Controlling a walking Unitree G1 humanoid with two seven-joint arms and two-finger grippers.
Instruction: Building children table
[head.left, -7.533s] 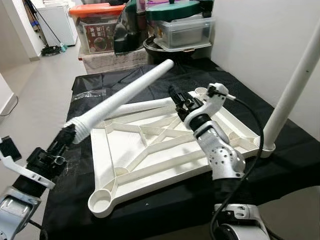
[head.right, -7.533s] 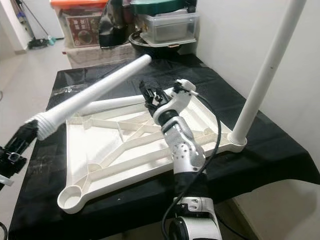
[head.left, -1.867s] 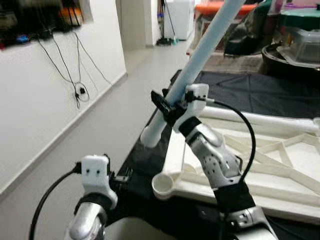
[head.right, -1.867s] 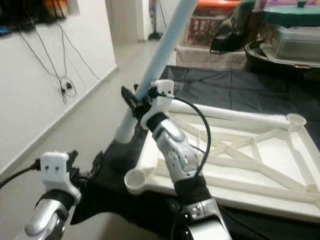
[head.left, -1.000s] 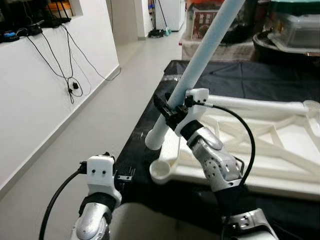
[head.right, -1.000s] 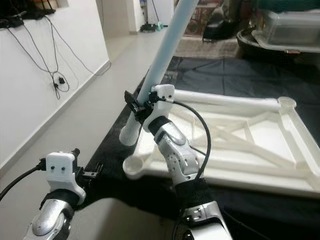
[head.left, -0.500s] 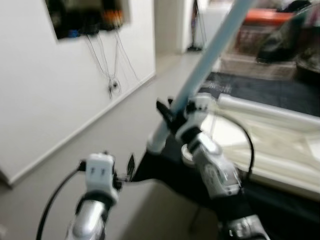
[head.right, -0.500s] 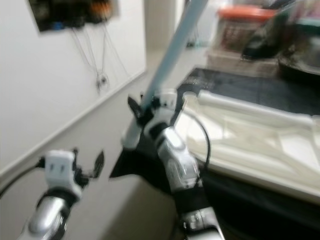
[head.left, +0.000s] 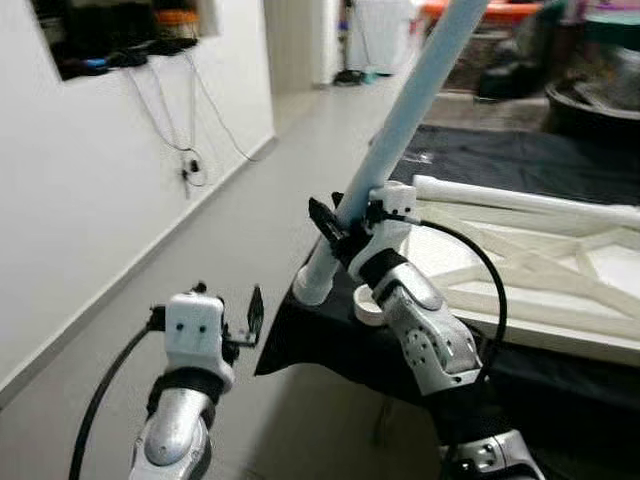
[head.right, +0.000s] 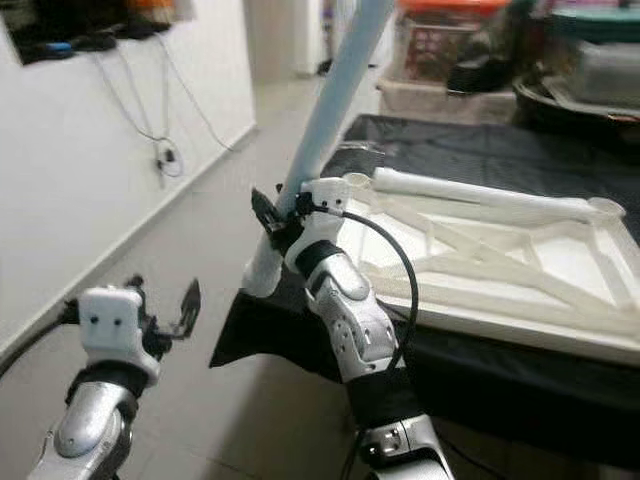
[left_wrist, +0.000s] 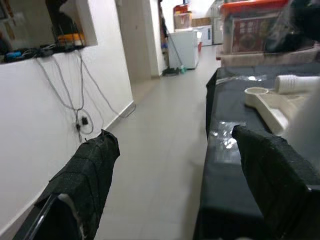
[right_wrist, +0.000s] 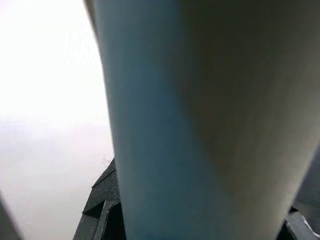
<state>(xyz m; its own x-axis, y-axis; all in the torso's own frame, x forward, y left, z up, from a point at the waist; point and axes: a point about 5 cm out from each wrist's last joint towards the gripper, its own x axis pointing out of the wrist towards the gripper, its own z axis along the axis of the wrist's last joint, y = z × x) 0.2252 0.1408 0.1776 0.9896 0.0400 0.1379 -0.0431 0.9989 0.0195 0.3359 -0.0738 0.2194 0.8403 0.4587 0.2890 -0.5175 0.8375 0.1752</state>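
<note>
My right gripper (head.left: 337, 222) is shut on a long white table leg (head.left: 410, 110) near its lower, threaded end. The leg slants up and away, and its lower end (head.left: 312, 286) hangs just outside the table's near-left corner. Beside it is the round corner socket (head.left: 367, 305) of the white tabletop (head.right: 500, 265), which lies underside up on the black-covered table (head.right: 470, 140). A second white leg (head.right: 480, 193) lies along the tabletop's far edge. My left gripper (head.left: 228, 300) hovers high over the floor left of the table, open and holding nothing, with its fingers (left_wrist: 90, 170) spread wide.
A white wall (head.left: 90, 180) with hanging cables runs along the left. Open grey floor (left_wrist: 155, 130) lies between the wall and the table. Storage boxes and a dark pot (head.right: 590, 60) crowd the far end beyond the table.
The leg has passed from my left gripper to my right one, and the left has opened and come down a little. In the last second the view swung; the held leg kept its tilt.
</note>
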